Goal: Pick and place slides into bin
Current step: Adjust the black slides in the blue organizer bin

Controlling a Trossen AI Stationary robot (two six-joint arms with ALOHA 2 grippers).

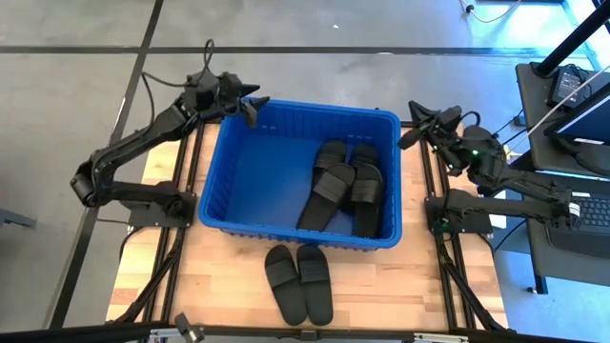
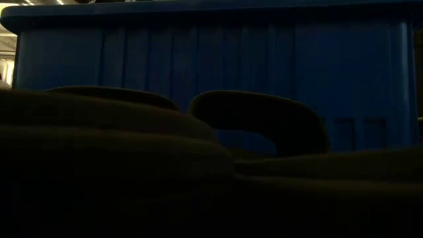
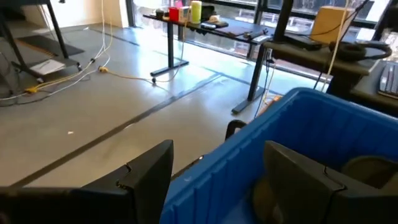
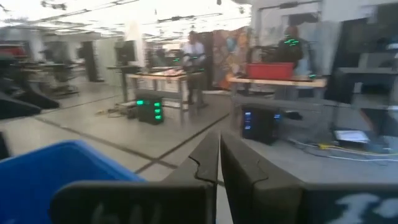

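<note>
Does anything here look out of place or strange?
Nothing looks damaged or spilled. Four slides lie in the bin, loosely overlapping. Two slides wait on the table in front of it, side by side.

The bin [image 1: 229, 181] is bare along its left half; four slides [image 1: 340, 183] crowd the right. Two more slides [image 1: 297, 278] lie on the desk [image 1: 400, 286] just beside the bin's near wall.

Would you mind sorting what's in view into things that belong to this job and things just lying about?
Job:
- bin
- slides in the bin
- two slides on the table
- left gripper, open at the bin's corner
- right gripper, shut, beside the bin

Lying about:
- monitor
- desks
</note>
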